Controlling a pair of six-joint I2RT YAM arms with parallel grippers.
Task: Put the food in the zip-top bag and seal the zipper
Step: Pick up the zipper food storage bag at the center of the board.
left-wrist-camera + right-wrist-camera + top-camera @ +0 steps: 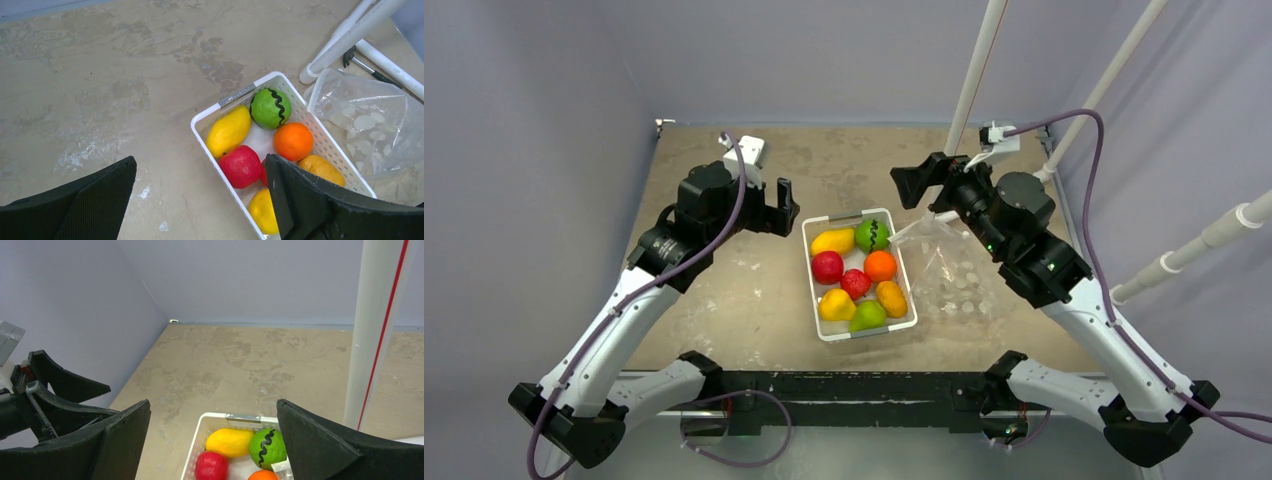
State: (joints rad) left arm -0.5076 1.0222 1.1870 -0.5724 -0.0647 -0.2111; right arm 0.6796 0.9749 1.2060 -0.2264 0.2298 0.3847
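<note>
**Operator:** Where is the food?

**Guide:** All your food (880, 266) sits in the white tray (813, 285), in the middle of the worktop (724, 290). The zip-top bag (954, 278) lies just beside the tray, on the side toward the right edge. Part of it is under your right arm (1024, 235).

**Operator:** What do my jaws hold?

**Guide:** Nothing. Your left jaws and right jaws are both wide open, up above the worktop.

**Operator:** Which step is this?

**Guide:** The very first, I think. No fruit is in the bag yet. Next you likely need to hold the bag's mouth open with one arm and pick a fruit with the other. I cannot make out the zipper.
</note>
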